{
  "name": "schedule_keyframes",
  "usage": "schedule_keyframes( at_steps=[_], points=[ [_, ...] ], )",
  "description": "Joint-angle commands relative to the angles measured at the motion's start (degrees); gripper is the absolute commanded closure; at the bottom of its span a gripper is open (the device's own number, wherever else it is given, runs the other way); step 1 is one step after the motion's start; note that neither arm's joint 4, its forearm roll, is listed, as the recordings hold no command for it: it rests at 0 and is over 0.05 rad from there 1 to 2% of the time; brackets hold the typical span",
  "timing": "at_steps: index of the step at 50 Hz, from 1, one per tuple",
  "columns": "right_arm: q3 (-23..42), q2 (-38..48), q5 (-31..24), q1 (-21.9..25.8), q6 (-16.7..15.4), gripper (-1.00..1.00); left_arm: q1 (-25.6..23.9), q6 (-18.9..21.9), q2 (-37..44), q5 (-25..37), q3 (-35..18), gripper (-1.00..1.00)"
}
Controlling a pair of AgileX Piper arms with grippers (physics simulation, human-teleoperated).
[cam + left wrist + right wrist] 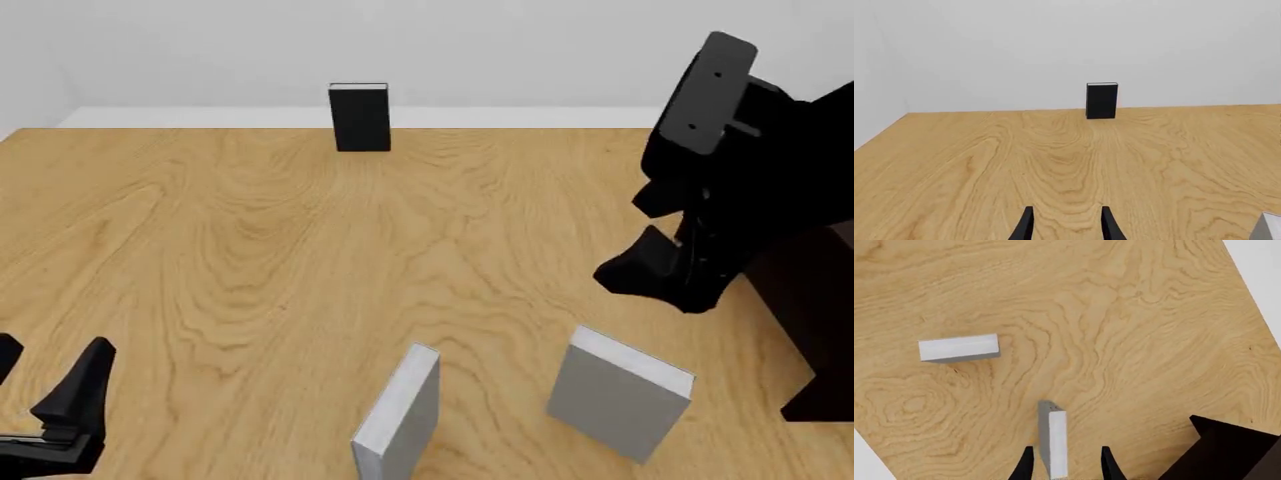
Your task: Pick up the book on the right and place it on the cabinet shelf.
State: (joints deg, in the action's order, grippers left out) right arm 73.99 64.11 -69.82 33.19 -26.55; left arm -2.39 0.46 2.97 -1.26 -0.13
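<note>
The light grey book [621, 393] stands upright on the table at the front right. In the right wrist view it [1053, 442] shows from above, white page edges up, in line with the gap between the fingers. My right gripper [657, 280] is open and points down, hovering above and a little behind the book without touching it; it also shows in the right wrist view [1067, 466]. The very dark cabinet [807, 300] stands at the right edge, close to the right arm; its corner shows in the right wrist view [1227, 450], and its shelf is hidden. My left gripper [51, 405] is open and empty at the front left, and shows in its own view [1067, 227].
A thicker grey book [400, 415] stands upright at the front centre, left of the task book; it also shows in the right wrist view [959, 348], and its corner in the left wrist view [1269, 227]. A black book [360, 117] stands at the table's far edge [1101, 100].
</note>
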Motion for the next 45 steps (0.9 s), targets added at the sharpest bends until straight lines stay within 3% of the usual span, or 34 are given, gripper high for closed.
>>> schedule_keyframes(
  at_steps=[1,16,26,31,35,45],
  points=[
    [-1.51,1.2,0.1,0.46,-0.58,-1.0,0.14,-0.22,-0.05,0.15,0.01,-1.0],
    [-6.23,2.8,4.96,-0.75,-2.44,-1.0,0.15,-0.24,-0.45,0.62,0.02,-1.0],
    [-9.88,3.54,7.72,0.22,-1.87,-1.0,0.19,-0.25,-0.57,0.76,0.01,-1.0],
    [-13.02,3.73,9.26,-0.78,-3.84,-1.0,0.22,-0.27,-0.02,0.27,0.01,-1.0],
    [-13.65,4.16,10.21,0.1,-2.41,-1.0,0.15,-0.25,-0.19,0.45,0.01,-1.0],
    [-16.72,4.98,12.9,0.09,-2.73,-1.0,0.13,-0.33,0.14,0.14,0.02,-1.0]
  ],
)
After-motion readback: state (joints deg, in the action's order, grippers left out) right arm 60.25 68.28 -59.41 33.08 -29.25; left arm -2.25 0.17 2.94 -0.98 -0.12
